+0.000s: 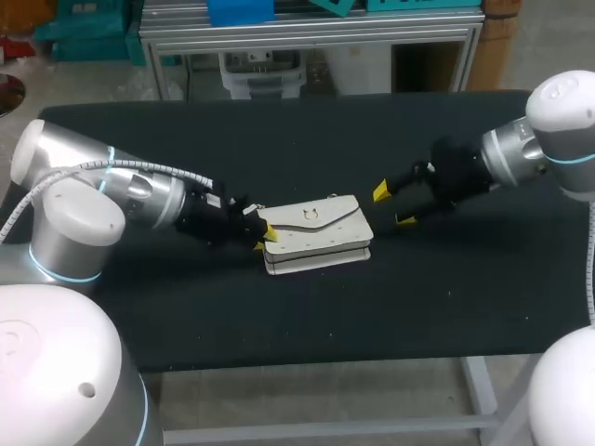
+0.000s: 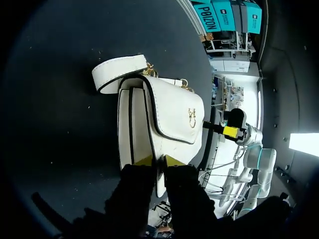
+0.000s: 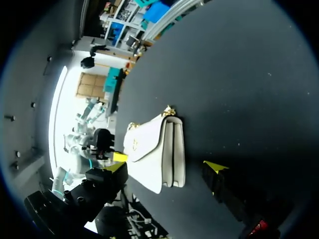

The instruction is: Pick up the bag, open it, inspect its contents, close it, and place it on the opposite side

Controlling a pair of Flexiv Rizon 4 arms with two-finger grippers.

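A white flap bag [image 1: 318,233] with a gold clasp lies flat on the black table [image 1: 279,139], near the middle. My left gripper [image 1: 264,238] is at the bag's left end. In the left wrist view its fingers [image 2: 159,161] press the bag [image 2: 159,114] edge from both sides, with the folded strap [image 2: 119,72] at the bag's far end. My right gripper [image 1: 392,205] hangs open just right of the bag, not touching it. From the right wrist view the bag [image 3: 149,149] lies ahead of the wide-spread right gripper [image 3: 167,163], whose fingers are empty.
Dark cloth stretches around the bag on all sides, with bare stretches at the back and front. The table's front edge [image 1: 307,358] runs below the bag.
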